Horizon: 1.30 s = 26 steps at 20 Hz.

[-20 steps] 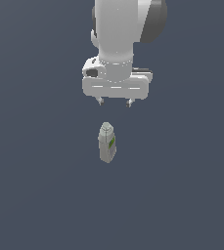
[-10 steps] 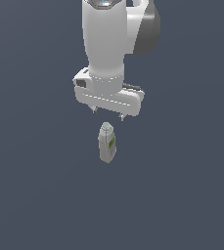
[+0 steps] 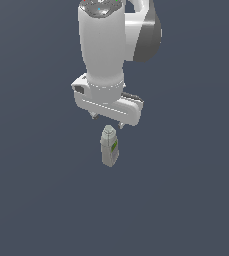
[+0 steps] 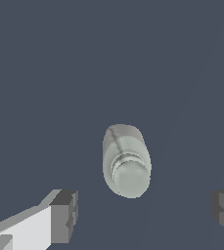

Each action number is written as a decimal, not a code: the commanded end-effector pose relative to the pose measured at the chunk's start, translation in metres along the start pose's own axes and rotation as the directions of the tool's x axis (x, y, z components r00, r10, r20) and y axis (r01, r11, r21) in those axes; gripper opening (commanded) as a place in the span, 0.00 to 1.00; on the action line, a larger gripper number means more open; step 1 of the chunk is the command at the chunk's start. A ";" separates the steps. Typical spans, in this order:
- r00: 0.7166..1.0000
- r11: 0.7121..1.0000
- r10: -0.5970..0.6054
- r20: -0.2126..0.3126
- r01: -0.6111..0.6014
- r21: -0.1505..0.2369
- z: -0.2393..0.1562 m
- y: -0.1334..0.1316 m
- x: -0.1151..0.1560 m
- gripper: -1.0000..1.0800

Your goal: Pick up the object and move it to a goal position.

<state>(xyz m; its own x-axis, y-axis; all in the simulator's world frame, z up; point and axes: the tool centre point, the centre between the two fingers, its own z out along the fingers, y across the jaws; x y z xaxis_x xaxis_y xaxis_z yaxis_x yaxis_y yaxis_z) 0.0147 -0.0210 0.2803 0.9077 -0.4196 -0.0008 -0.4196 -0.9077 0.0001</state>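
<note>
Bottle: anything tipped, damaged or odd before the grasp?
Nothing stands out. The bottle stands upright and looks intact, cap up, green label showing. The gripper hangs above it with its fingers spread wider than the bottle, not touching it.

A flat, dark slate-blue surface (image 3: 31, 200) is the only thing here besides the task's own items. In the exterior view it fills the frame to every border in one even, matte tone. In the wrist view the same surface is seen from close above, again reaching every border. There a few very faint, slightly paler diagonal streaks (image 4: 182, 122) cross the surface; what they are cannot be told.
</note>
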 end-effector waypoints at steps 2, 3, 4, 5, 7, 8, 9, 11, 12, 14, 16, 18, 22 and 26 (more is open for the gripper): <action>1.000 1.000 0.000 0.000 0.000 0.000 0.001 0.000 0.000 0.96; 1.000 1.000 0.000 0.000 0.000 0.000 0.003 0.000 0.000 0.96; 1.000 1.000 0.001 0.000 -0.001 0.000 0.005 0.000 0.000 0.96; 1.000 1.000 0.001 0.000 -0.001 0.000 0.008 0.000 0.000 0.96; 1.000 1.000 0.001 0.000 -0.001 0.000 0.016 0.000 0.000 0.96; 1.000 1.000 0.002 0.000 -0.002 0.000 0.021 0.000 0.000 0.96; 1.000 1.000 0.003 -0.001 -0.003 0.000 0.026 0.000 0.000 0.96; 1.000 1.000 0.004 -0.001 -0.004 0.000 0.036 0.001 -0.001 0.96; 1.000 1.000 0.004 -0.001 -0.004 0.000 0.040 0.000 -0.001 0.96; 1.000 1.000 0.004 -0.001 -0.004 0.000 0.046 0.000 0.000 0.96; 1.000 1.000 0.004 -0.001 -0.004 0.000 0.049 0.000 0.000 0.96; 1.000 1.000 0.005 -0.001 -0.005 0.000 0.050 0.000 0.001 0.96; 1.000 1.000 0.005 -0.001 -0.005 0.000 0.050 0.000 0.001 0.00; 1.000 1.000 0.005 -0.001 -0.005 0.000 0.050 0.000 0.001 0.00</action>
<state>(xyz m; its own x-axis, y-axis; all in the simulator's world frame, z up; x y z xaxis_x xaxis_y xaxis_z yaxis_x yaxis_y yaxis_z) 0.0159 -0.0209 0.2317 0.9061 -0.4231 0.0022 -0.4231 -0.9061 -0.0010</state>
